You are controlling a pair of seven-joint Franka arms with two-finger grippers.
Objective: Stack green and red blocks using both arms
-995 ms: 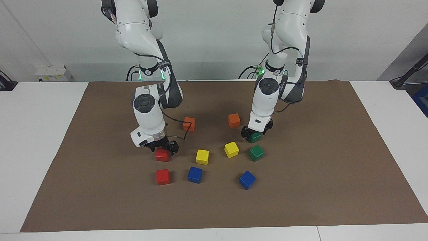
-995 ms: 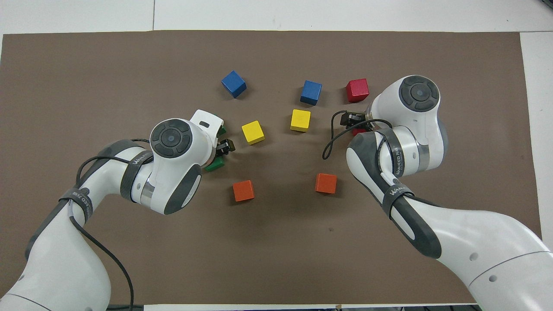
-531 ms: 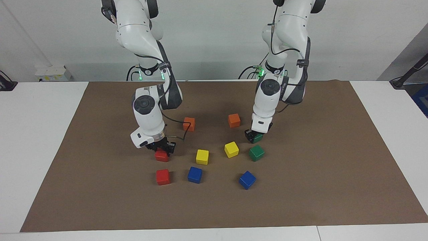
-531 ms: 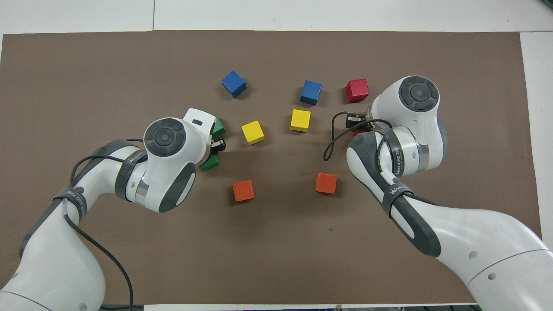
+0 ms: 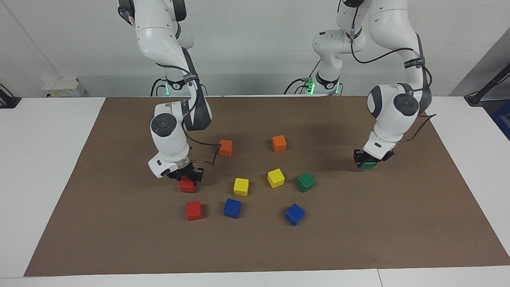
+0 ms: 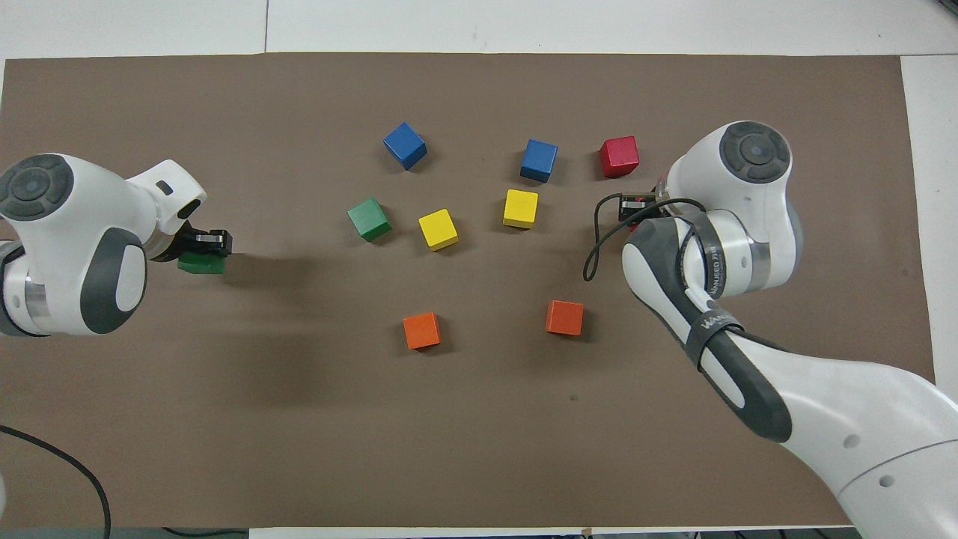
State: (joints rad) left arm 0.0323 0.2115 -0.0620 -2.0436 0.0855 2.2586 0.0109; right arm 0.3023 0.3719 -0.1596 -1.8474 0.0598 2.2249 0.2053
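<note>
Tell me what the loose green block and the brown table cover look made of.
Green block: probably painted wood or hard plastic; matte, even colour, crisp edges. Brown cover: looks like kraft paper or thin card; flat, dull, no weave or gloss visible.

both arms bent downward; left pincer (image 5: 368, 160) and right pincer (image 5: 186, 178) clamped closed.

You see brown mat (image 5: 378, 223) covering white bench (image 5: 44, 167). Two orange cubes (image 5: 225, 147) (image 5: 279, 143) sit nearest robots, apart. Two yellow cubes (image 5: 241, 186) (image 5: 275, 177) lie mid-mat, near each other. Two blue cubes (image 5: 232, 208) (image 5: 294, 214) sit farthest from robots. White box (image 5: 61, 87) rests at bench edge, right arm's end, by wall.
</note>
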